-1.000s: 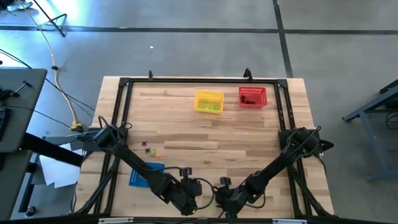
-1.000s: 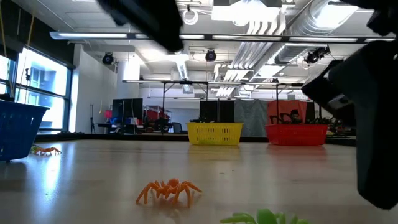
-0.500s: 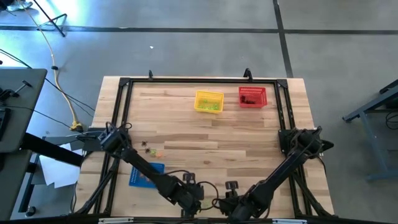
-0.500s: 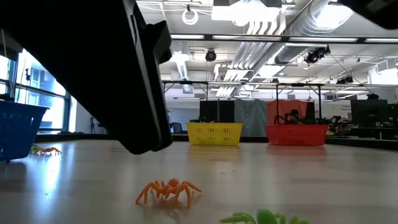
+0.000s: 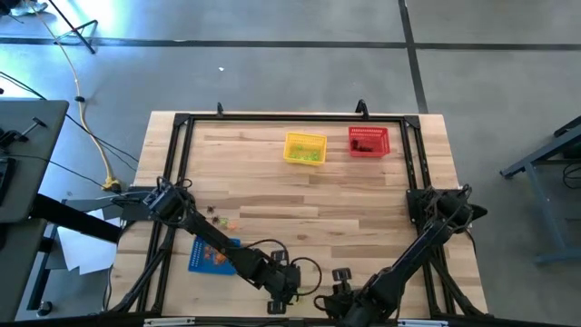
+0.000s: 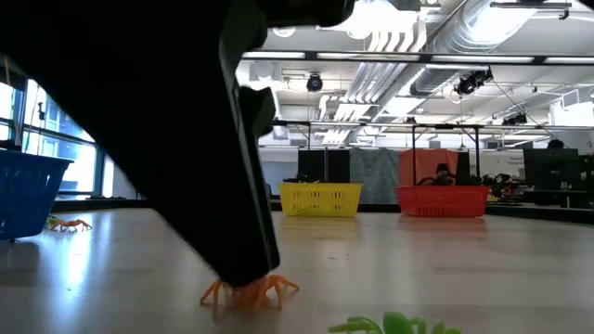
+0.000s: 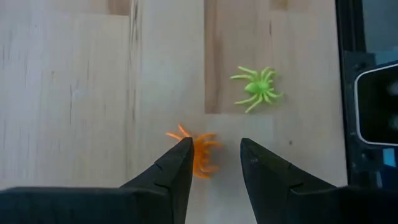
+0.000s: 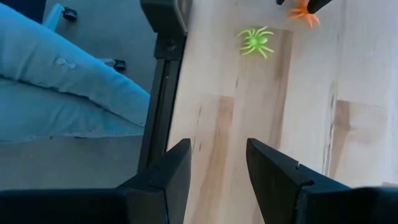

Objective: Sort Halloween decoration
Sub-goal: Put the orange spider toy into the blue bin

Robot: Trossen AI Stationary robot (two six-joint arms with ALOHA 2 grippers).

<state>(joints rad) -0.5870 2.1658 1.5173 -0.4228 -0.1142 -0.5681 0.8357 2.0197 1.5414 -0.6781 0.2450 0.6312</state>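
The left end effector (image 7: 214, 155), jaws apart and empty, straddles an orange spider (image 7: 198, 151) at the bench's (image 5: 300, 200) near edge; the right end effector (image 8: 217, 158) waits part open.

Two dark, near-black arms, slender and built of straight links with bulkier rounded joints. Thin black cables looping beside the wrists near the table's near edge. Left gripper (image 7: 214, 163): two matte black fingers (image 7: 176, 171), wedge-shaped, tapering to blunt, slightly inward-angled tips, with flat inner faces and bevelled edges. Right gripper (image 8: 217, 165): the same pair of matte black, tapering fingers (image 8: 171, 174) on a broad dark base. No markings or screws to be made out.
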